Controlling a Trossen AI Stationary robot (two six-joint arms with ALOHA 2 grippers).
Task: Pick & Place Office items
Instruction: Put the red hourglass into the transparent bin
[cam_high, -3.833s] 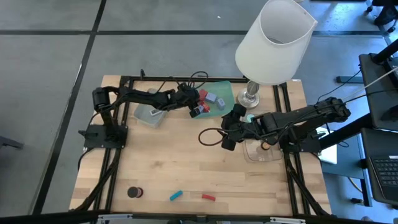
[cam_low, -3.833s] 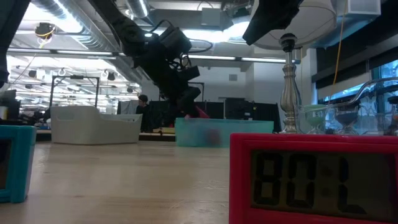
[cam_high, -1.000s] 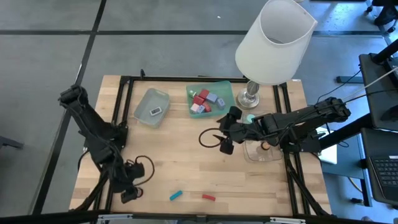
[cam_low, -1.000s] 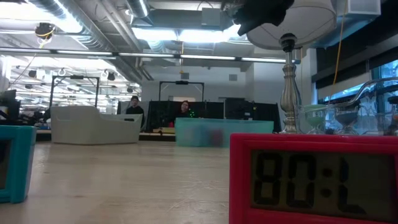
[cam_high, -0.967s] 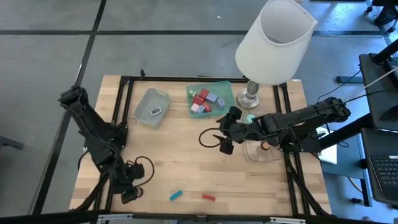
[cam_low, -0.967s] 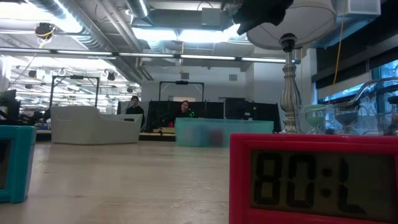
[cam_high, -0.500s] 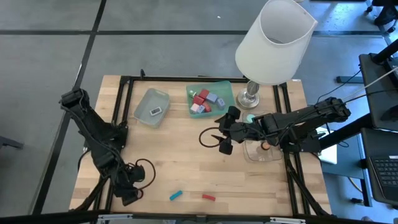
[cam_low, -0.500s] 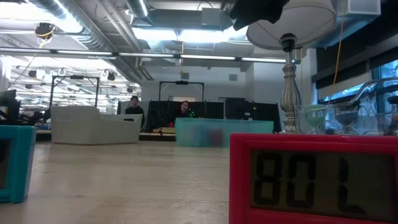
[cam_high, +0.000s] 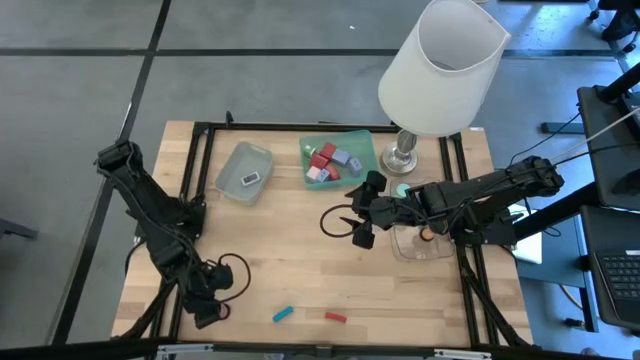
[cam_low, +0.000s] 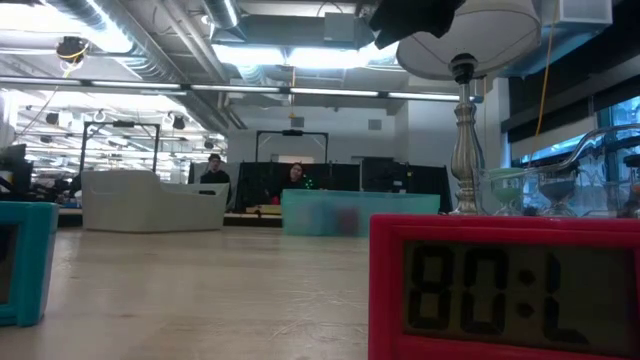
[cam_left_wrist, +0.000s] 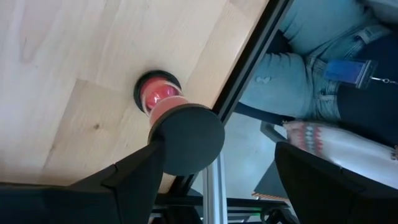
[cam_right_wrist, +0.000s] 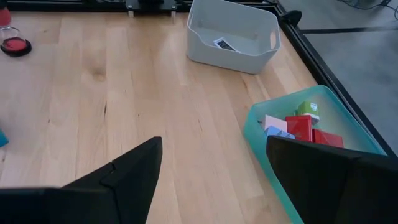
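A short black cylinder (cam_left_wrist: 185, 138) with a red middle stands upright on its base (cam_left_wrist: 155, 93) at the table's near left corner. My left gripper (cam_left_wrist: 217, 149) (cam_high: 210, 312) hangs over it, open, one finger on each side. My right gripper (cam_high: 355, 228) (cam_right_wrist: 214, 149) hovers open and holds nothing at mid-table, right of centre. A teal bar (cam_high: 283, 314) and a red bar (cam_high: 335, 317) lie near the front edge. Red and pink blocks (cam_right_wrist: 298, 127) sit in the green tray (cam_high: 362, 140). My left gripper comes at the black cylinder from above. In the wrist view one finger (cam_left_wrist: 140, 171) lies right beside the rim of its top disc (cam_left_wrist: 166, 144); I cannot tell whether they touch. The other finger stands well clear. The cylinder stands upright on the table.
A grey tray (cam_high: 245, 172) holding one small piece stands at the far left-centre. A clear tray (cam_high: 420, 243) lies under my right arm, and a white-shaded lamp (cam_high: 440, 70) rises at the far right. A person's legs (cam_left_wrist: 311, 68) show beyond the table frame (cam_left_wrist: 249, 81).
My right gripper has risen slightly, as the low view shows. My left gripper has moved from the green tray to over the black cylinder, with its fingers wider apart than before.
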